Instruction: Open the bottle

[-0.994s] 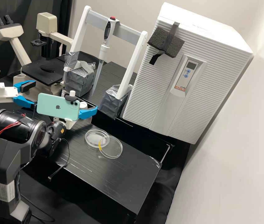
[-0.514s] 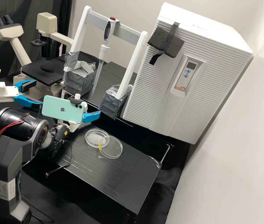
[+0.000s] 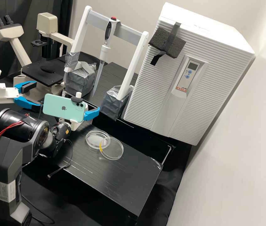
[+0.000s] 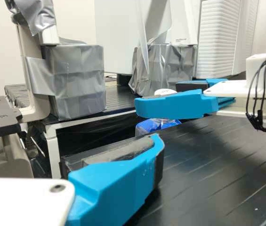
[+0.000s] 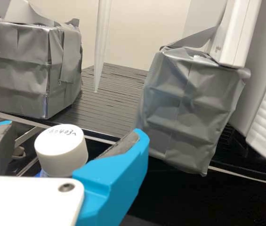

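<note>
A black bench (image 3: 117, 179) runs along a pale wall (image 3: 233, 157), and the biggest thing on it is a white ribbed cabinet (image 3: 195, 78) at 3 o'clock. At 10 o'clock stands a beige microscope (image 3: 20, 50). At 12 o'clock a white stand (image 3: 120, 31), footed in grey taped blocks (image 3: 79, 78), holds a pipette (image 3: 103, 53) hanging tip down. The left claw (image 3: 37, 94) sits just in front of the microscope, its 2 blue fingers spread wide with nothing between them. The right claw (image 5: 69, 136), at 3 o'clock of the left one, carries a mint phone (image 3: 64, 107) on top. 2 clear dishes (image 3: 98, 138), overlapping, lie on the bench at 4 o'clock of the right claw. The bottle (image 4: 154, 126), blue below, stands upright just past the bench's far edge, inside the right claw. That claw's fingers are apart, 1 on each side of the white cap (image 5: 61, 143), with a gap showing on both sides.
</note>
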You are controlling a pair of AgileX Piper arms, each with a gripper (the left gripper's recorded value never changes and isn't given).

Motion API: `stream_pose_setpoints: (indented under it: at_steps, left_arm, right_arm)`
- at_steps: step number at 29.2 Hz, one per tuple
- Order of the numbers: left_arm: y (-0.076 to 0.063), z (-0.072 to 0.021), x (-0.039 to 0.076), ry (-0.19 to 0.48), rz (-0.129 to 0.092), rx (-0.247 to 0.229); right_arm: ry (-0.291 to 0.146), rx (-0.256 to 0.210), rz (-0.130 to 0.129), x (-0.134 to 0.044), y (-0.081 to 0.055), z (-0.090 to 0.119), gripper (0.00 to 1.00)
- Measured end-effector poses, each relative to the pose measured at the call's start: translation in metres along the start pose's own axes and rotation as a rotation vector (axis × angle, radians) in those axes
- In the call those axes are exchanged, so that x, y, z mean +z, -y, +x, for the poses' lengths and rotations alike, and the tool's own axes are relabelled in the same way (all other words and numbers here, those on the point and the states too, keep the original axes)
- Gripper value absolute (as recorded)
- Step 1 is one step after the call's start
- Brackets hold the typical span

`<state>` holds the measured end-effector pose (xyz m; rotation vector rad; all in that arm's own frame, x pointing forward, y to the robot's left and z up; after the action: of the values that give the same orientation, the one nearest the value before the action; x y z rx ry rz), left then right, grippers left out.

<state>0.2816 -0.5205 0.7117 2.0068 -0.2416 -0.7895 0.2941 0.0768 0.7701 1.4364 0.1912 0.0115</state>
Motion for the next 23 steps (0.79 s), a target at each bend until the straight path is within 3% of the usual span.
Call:
stream_pose_setpoints:
  at_steps: [23]
  left_arm:
    - [-0.0008, -0.0004, -0.0027, -0.031, -0.015, 0.012]
  right_arm:
    - [-0.025, -0.018, -0.012, -0.0043, 0.0032, -0.0003, 0.00]
